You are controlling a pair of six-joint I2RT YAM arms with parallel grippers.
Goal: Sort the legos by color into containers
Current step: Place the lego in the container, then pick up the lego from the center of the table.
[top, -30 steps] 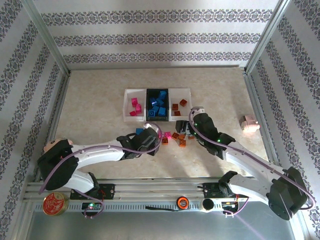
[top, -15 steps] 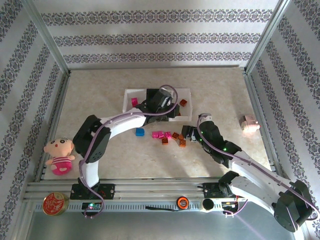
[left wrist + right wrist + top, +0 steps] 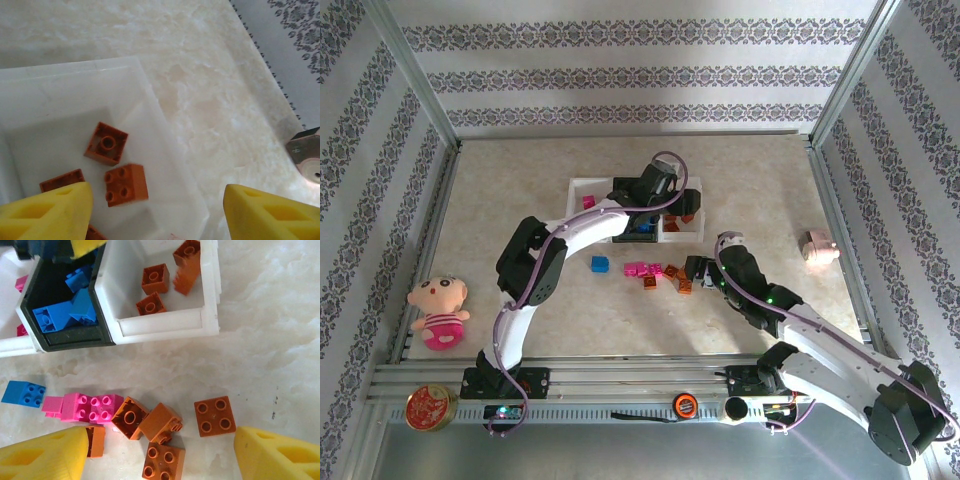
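Observation:
Three joined containers stand mid-table: a left white tray (image 3: 582,190) with pink legos, a black tray (image 3: 75,340) with blue legos (image 3: 60,315), and a right white tray (image 3: 140,65) with orange legos (image 3: 126,184). My left gripper (image 3: 670,205) hangs open over the right white tray, with nothing between its yellow fingertips (image 3: 50,210). Loose legos lie in front of the trays: a blue one (image 3: 600,264), pink ones (image 3: 92,407) and several orange ones (image 3: 161,422). My right gripper (image 3: 160,460) is open low over the orange ones, straddling them without touching.
A pale pink toy pig (image 3: 820,246) lies at the right edge. A doll (image 3: 438,305) sits at the left. A round red tin (image 3: 430,408) rests on the front rail. Metal frame posts and patterned walls enclose the table.
My left gripper swung from the loose pile up to the right white tray and opened there. My right gripper drew back slightly from the trays to the orange bricks.

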